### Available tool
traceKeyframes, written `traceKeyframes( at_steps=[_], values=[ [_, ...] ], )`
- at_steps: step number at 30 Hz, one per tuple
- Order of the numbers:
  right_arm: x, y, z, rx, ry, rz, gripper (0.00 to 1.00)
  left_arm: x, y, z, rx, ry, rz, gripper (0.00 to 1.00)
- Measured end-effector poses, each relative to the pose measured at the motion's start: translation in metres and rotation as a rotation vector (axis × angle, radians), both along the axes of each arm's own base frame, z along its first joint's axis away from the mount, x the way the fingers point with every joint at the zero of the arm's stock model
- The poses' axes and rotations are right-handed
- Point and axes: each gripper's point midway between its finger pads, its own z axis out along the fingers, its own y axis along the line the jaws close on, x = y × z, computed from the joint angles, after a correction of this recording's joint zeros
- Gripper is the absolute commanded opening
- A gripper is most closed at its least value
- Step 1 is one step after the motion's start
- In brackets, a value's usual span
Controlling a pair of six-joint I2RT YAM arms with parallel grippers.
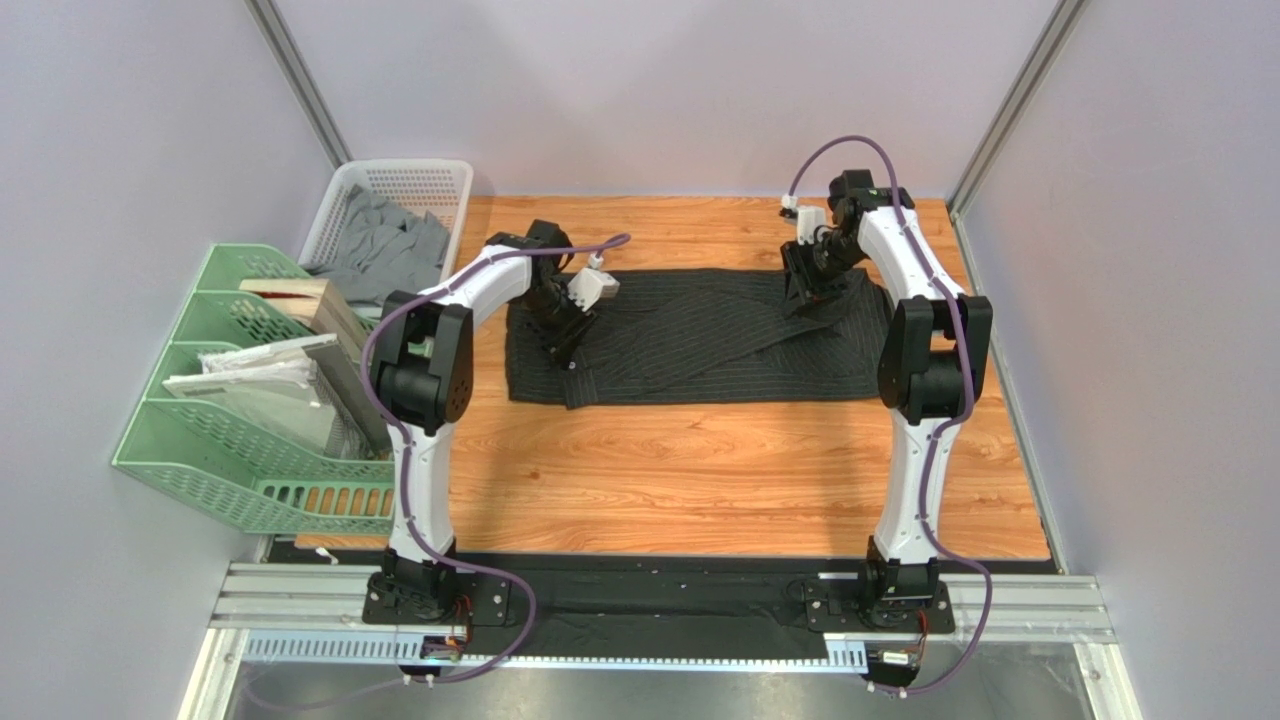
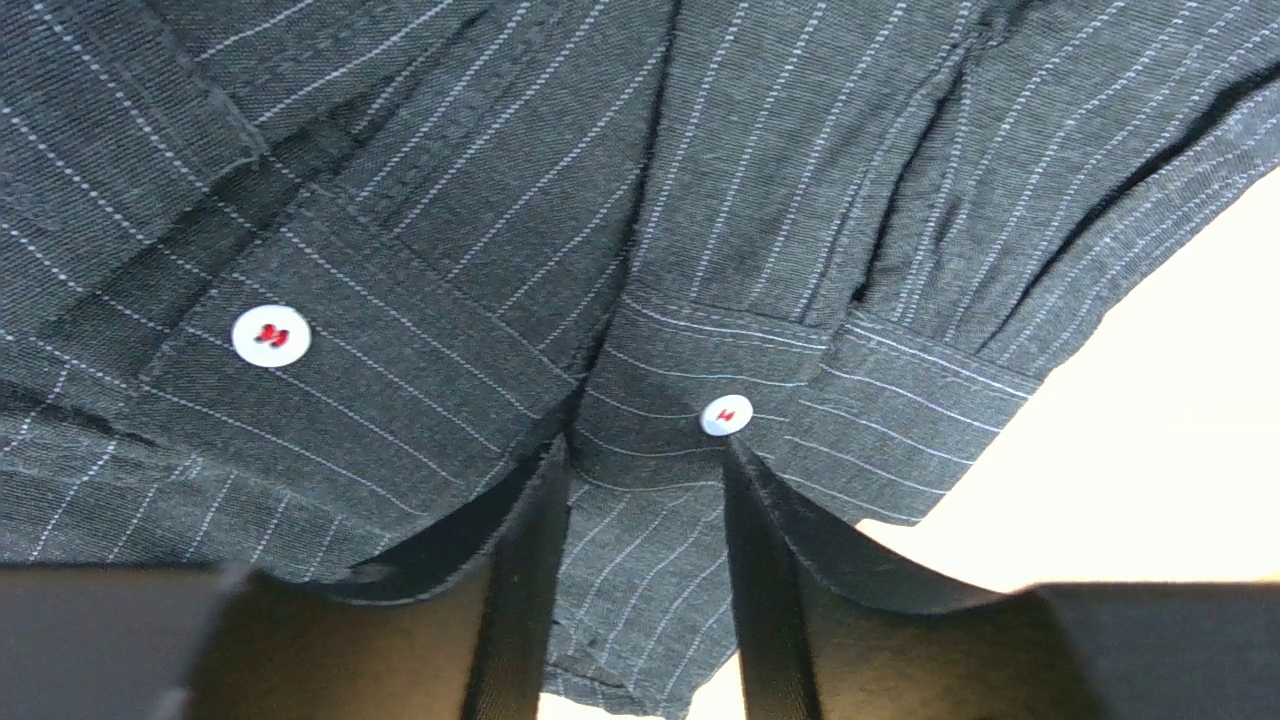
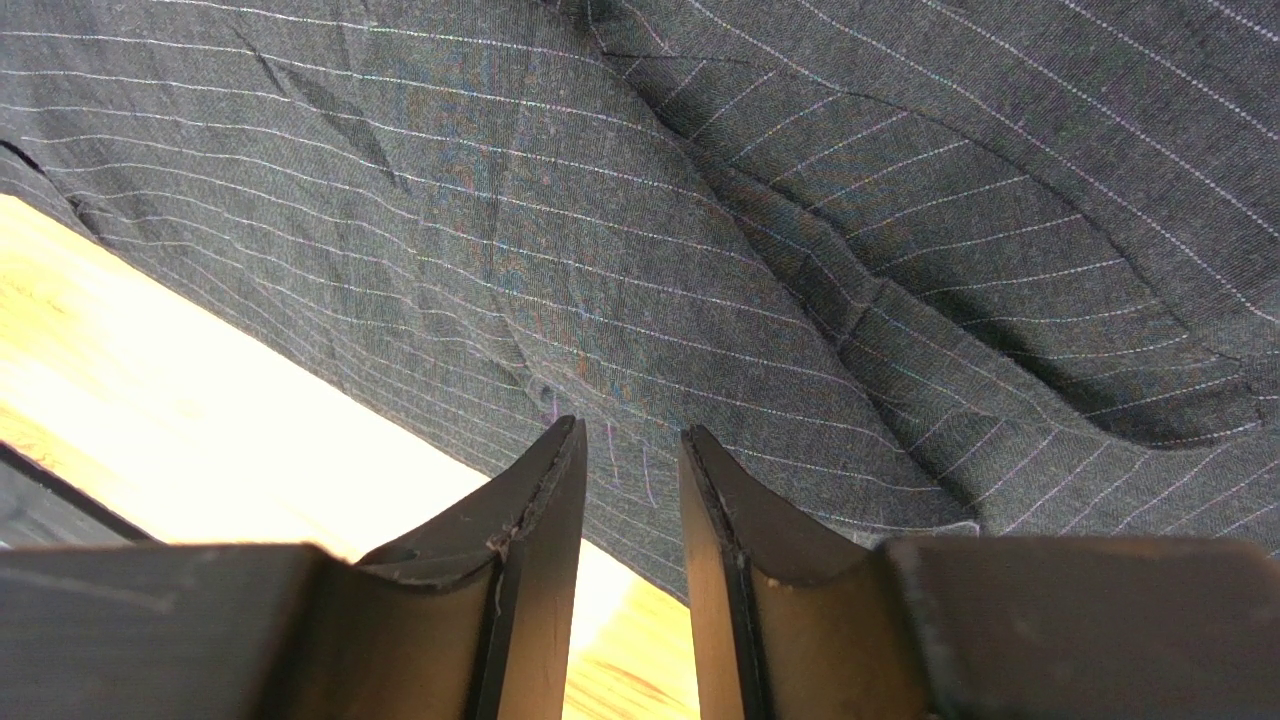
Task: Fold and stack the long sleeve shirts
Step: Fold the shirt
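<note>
Shirt: the dark pinstriped shirt [image 1: 706, 360] lies spread across the far half of the wooden table [image 1: 721, 480], with one sleeve folded slantwise over its body.
Left gripper: the left gripper [image 1: 571, 336] sits low on the shirt's left part. In its wrist view the fingers [image 2: 519, 600] stand partly apart and a buttoned cuff [image 2: 781, 383] runs into the gap. Whether they pinch it I cannot tell.
Right gripper: the right gripper [image 1: 807, 303] hovers above the shirt's right part. Its jaws are a narrow slit apart, tips above the cloth near its edge, with nothing clamped between them.
Far left: a white basket [image 1: 394, 177] holds grey clothes [image 1: 383, 248].
Left side: a green rack [image 1: 226, 450] of flat items stands just beside the left arm's elbow.
In the way: from above, the left arm covers the shirt's left end.
</note>
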Motion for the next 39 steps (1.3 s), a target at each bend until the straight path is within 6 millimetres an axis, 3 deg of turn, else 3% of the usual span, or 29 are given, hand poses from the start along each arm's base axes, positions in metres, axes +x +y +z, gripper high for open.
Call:
traceKeyframes(
  at_steps=[2,8,19,23,24,25,28,29,30,32,33,35,39],
  values=[
    [0.000,0.000,0.000,0.000,0.000,0.000,0.34,0.000,0.000,0.000,0.000,0.001,0.003,0.33],
    [-0.001,0.000,0.000,-0.001,0.002,0.000,0.34,0.000,-0.001,0.005,-0.009,-0.003,0.015,0.01],
    [-0.002,0.000,0.000,-0.002,0.007,0.006,0.33,0.012,-0.004,0.047,-0.029,-0.093,0.022,0.00],
    [-0.003,-0.004,-0.001,-0.015,0.010,0.007,0.33,0.034,-0.001,0.062,-0.014,-0.152,0.038,0.00],
    [-0.003,-0.004,-0.001,-0.019,0.009,0.008,0.33,0.041,0.002,0.063,-0.007,-0.162,0.048,0.04],
    [-0.003,-0.006,-0.002,-0.023,0.010,0.007,0.32,0.049,0.005,0.063,0.002,-0.172,0.059,0.21],
    [-0.009,-0.009,-0.006,-0.032,0.028,0.004,0.28,0.064,0.014,0.054,0.030,-0.171,0.093,0.42],
    [-0.012,-0.010,-0.008,-0.035,0.038,0.003,0.26,0.066,0.017,0.048,0.036,-0.159,0.104,0.44],
    [-0.015,-0.010,-0.010,-0.040,0.047,0.002,0.24,0.065,0.019,0.043,0.041,-0.145,0.111,0.52],
    [-0.021,-0.013,-0.015,-0.057,0.065,0.000,0.22,0.062,0.023,0.036,0.045,-0.121,0.121,0.55],
    [-0.023,-0.015,-0.018,-0.070,0.074,-0.001,0.21,0.061,0.023,0.035,0.044,-0.115,0.117,0.67],
    [-0.029,-0.020,-0.026,-0.110,0.094,0.000,0.19,0.060,0.020,0.037,0.029,-0.118,0.102,0.66],
    [-0.029,-0.034,-0.036,-0.215,0.100,0.009,0.16,0.060,0.012,0.046,0.015,-0.146,0.018,0.53]
  ],
)
